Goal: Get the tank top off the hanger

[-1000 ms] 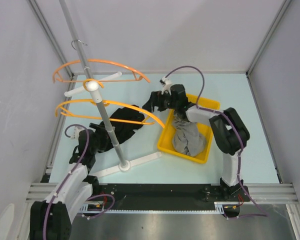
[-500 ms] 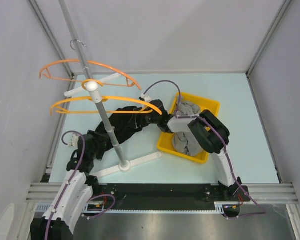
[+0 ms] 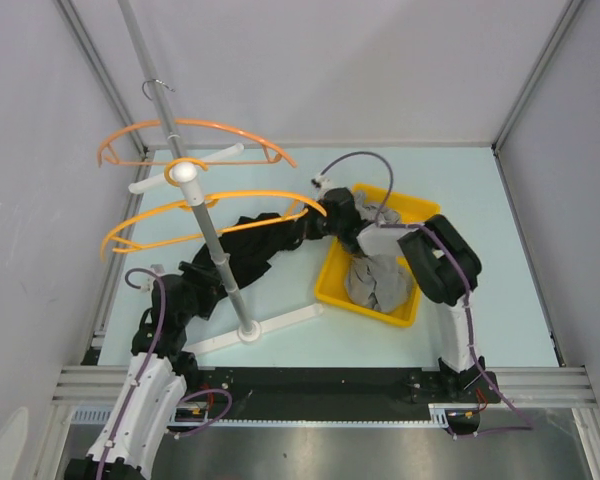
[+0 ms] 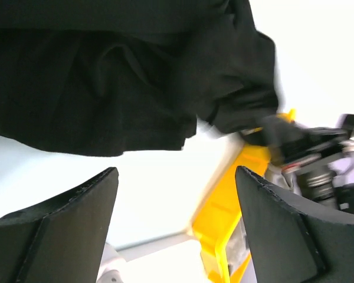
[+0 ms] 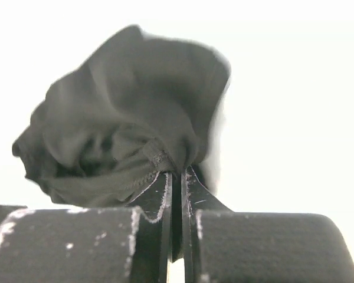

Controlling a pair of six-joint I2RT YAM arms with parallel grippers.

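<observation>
A black tank top (image 3: pixel 260 245) lies on the table below the lower orange hanger (image 3: pixel 180 207) on the rack, from lower left to upper right. My right gripper (image 3: pixel 316 224) is at the garment's right end. In the right wrist view its jaws are shut on a bunched hem of the tank top (image 5: pixel 135 118). My left gripper (image 3: pixel 194 288) sits at the garment's lower left end, by the pole. Seen from the left wrist, it (image 4: pixel 174 174) is open with nothing between its fingers, and the black cloth (image 4: pixel 124 76) lies beyond them.
A second orange hanger (image 3: pixel 195 127) hangs higher on the grey pole (image 3: pixel 215 240), which stands on a white cross base (image 3: pixel 270 325). A yellow bin (image 3: pixel 365 305) holding grey clothes (image 3: pixel 375 280) sits right of the rack, under the right arm. Walls enclose the table.
The right gripper lowered at the tank top's right end and closed on its hem. Both hangers have swayed. The left gripper stayed open near the pole.
</observation>
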